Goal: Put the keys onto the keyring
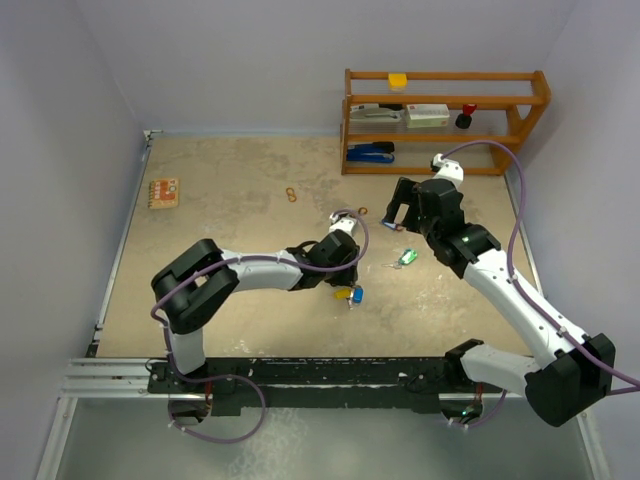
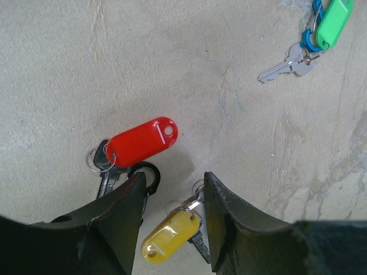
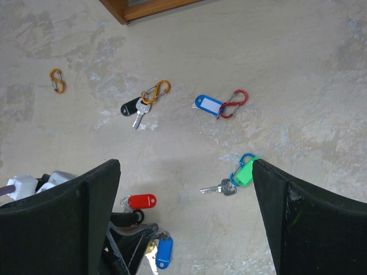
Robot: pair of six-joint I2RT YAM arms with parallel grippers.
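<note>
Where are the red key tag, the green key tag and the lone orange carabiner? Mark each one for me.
red key tag (image 2: 142,141), left wrist view, centre of the red plastic.
green key tag (image 2: 335,22), left wrist view, centre of the green plastic.
lone orange carabiner (image 3: 56,81), right wrist view, its narrow waist.

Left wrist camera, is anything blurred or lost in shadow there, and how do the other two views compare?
Left wrist view: the red tag and yellow tag are sharp, with soft shadows; the near left fingers are almost black. Right wrist view: even light, no glare, right fingers dark silhouettes. Top view: diffuse light, faint shadow under the left arm, keys tiny.
</note>
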